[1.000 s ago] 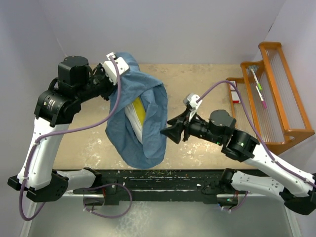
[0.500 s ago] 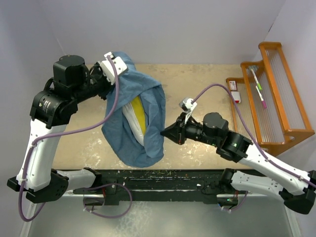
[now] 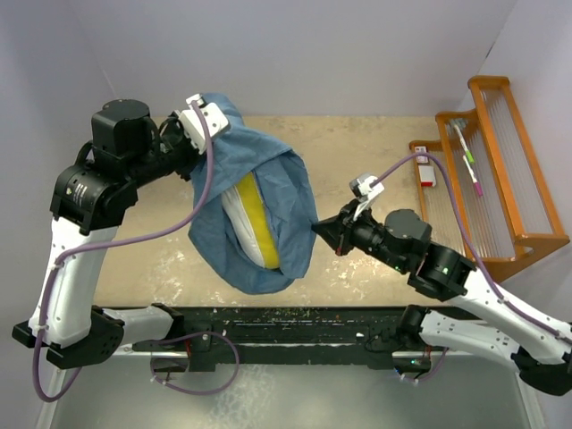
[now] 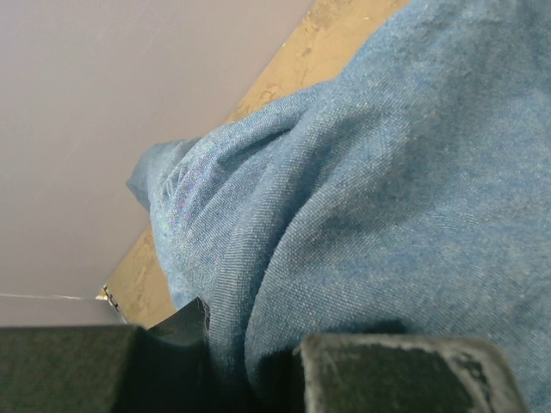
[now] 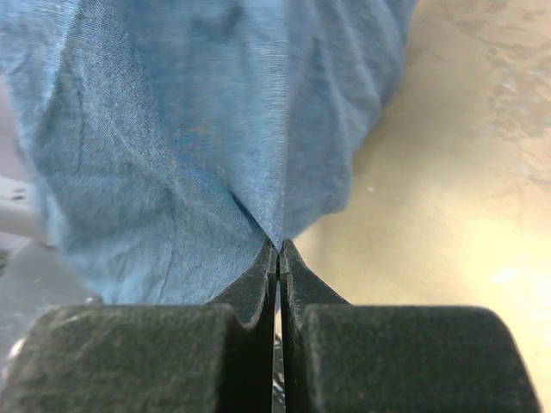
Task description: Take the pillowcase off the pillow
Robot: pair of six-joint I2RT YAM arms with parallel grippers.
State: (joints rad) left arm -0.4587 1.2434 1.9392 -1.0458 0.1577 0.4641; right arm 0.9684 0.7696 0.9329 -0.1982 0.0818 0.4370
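Note:
The slate-blue pillowcase point(image 3: 268, 179) hangs bunched over the left middle of the table, its mouth gaping toward the camera. Inside shows the cream pillow point(image 3: 241, 219) with its yellow side band point(image 3: 261, 225). My left gripper point(image 3: 198, 121) holds the cloth's upper far corner; in the left wrist view a fold of pillowcase point(image 4: 362, 215) is pinched between its dark fingers point(image 4: 405, 379). My right gripper point(image 3: 320, 229) is at the right edge of the opening, shut on a thin pinch of the pillowcase point(image 5: 172, 155), the fabric coming to a point at its closed tips point(image 5: 279, 249).
A wooden rack point(image 3: 500, 179) stands at the right with pens point(image 3: 469, 159) and a small red-and-white item point(image 3: 426, 170) on it. The tan tabletop point(image 3: 375, 152) lies bare between the cloth and the rack. Grey walls point(image 3: 313, 54) close the back.
My right gripper closed on the pillowcase's right edge and pulled it rightward, widening the opening so more yellow band shows. The left gripper kept its hold at the upper corner.

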